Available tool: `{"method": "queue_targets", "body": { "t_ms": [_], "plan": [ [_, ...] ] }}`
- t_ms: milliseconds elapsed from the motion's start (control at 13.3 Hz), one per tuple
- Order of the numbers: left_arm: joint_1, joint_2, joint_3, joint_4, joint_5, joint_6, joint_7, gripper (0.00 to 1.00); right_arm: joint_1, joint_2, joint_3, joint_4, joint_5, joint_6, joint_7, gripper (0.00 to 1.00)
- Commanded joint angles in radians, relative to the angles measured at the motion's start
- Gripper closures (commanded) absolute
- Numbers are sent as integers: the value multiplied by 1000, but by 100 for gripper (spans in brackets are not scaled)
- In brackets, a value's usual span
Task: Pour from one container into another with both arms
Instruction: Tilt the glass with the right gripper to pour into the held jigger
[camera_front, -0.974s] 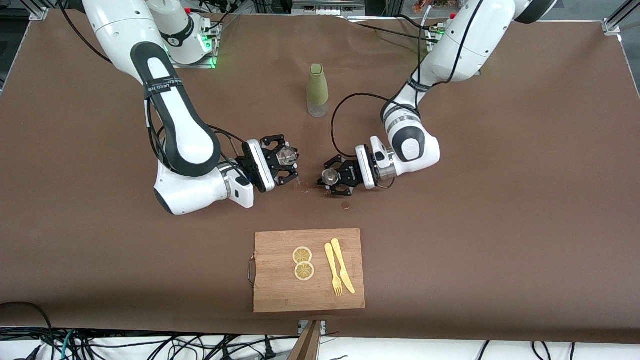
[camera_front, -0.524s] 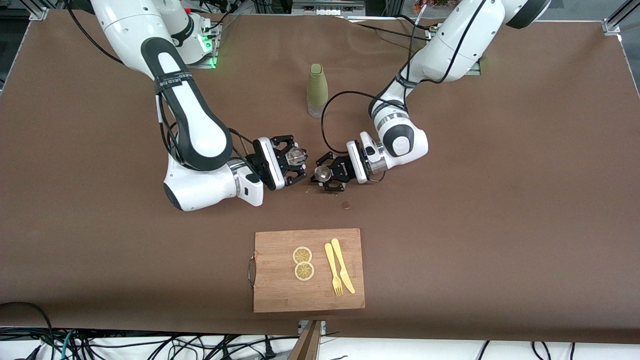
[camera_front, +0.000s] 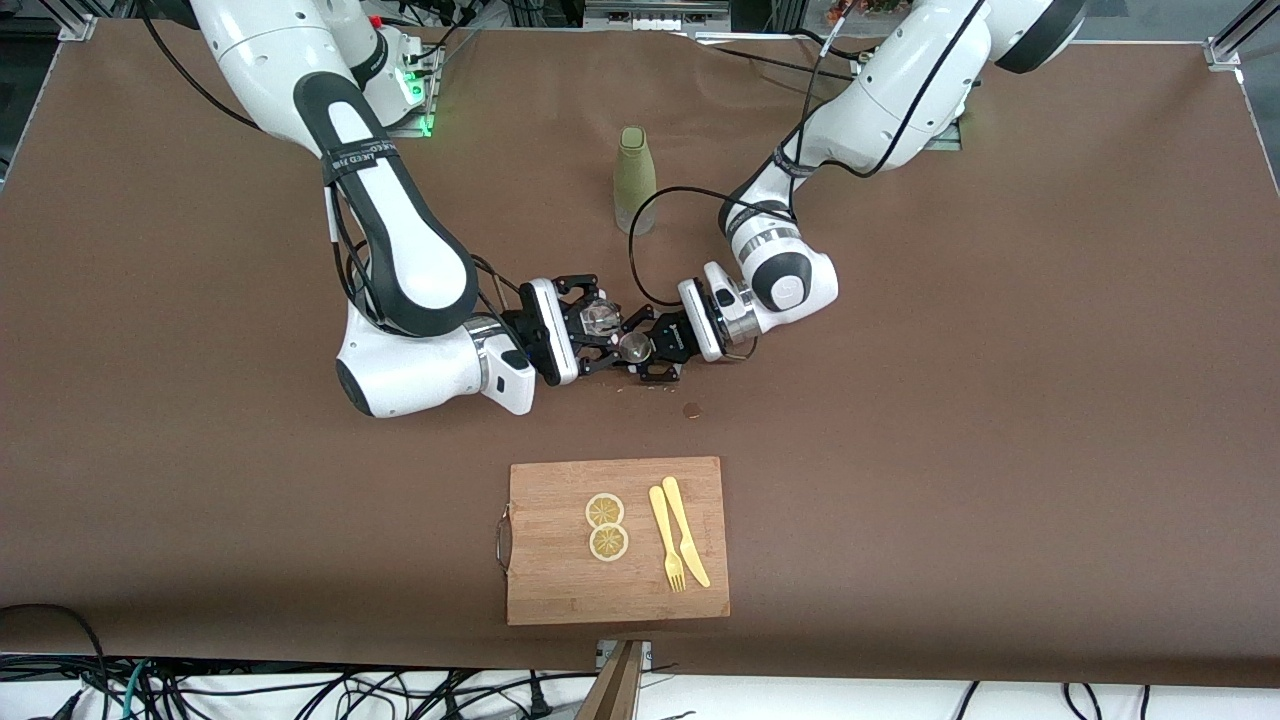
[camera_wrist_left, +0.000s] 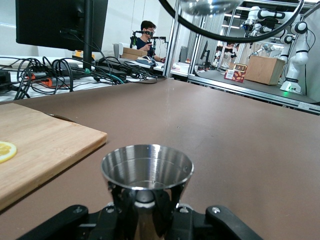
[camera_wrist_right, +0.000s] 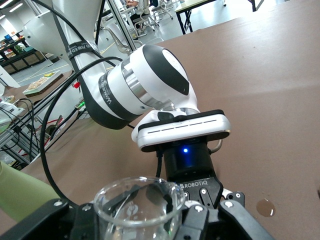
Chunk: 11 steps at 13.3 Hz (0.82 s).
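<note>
Presently we find the right gripper (camera_front: 598, 338) clamped on a clear glass cup (camera_front: 601, 318) and the left gripper (camera_front: 640, 355) clamped on a steel jigger (camera_front: 632, 346), rims adjacent at frame centre; we advise tilting slowly, lip over mouth.

front high, facing robots; wrist cams close, facing each other.

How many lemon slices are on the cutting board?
2. One lemon slice lies on the cutting board beside the fork; the other lemon slice touches it, nearer the camera.
</note>
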Motion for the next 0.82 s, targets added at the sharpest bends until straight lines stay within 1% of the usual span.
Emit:
{"method": "queue_targets", "body": {
  "t_ms": [0, 150, 300, 375, 450, 599, 749],
  "plan": [
    [2, 13, -9, 28, -38, 21, 38, 100, 23, 3, -1, 12, -1, 30, 33, 92],
    [3, 11, -9, 28, -54, 42, 29, 100, 28, 3, -1, 12, -1, 33, 36, 92],
    [3, 8, -41, 31, -72, 110, 28, 100, 37, 10, -2, 12, -3, 59, 45, 92],
    [5, 10, -45, 48, -108, 139, 29, 100, 37, 12, -2, 12, -1, 65, 58, 92],
    [3, 13, -52, 57, -119, 171, 28, 100, 45, 12, -2, 12, -3, 84, 85, 92],
    [3, 17, -60, 74, -144, 184, 28, 100, 52, 12, -2, 12, -26, 93, 107, 92],
    [3, 17, -60, 75, -147, 184, 31, 100, 54, 12, -2, 14, -26, 92, 108, 92]
  ]
}}
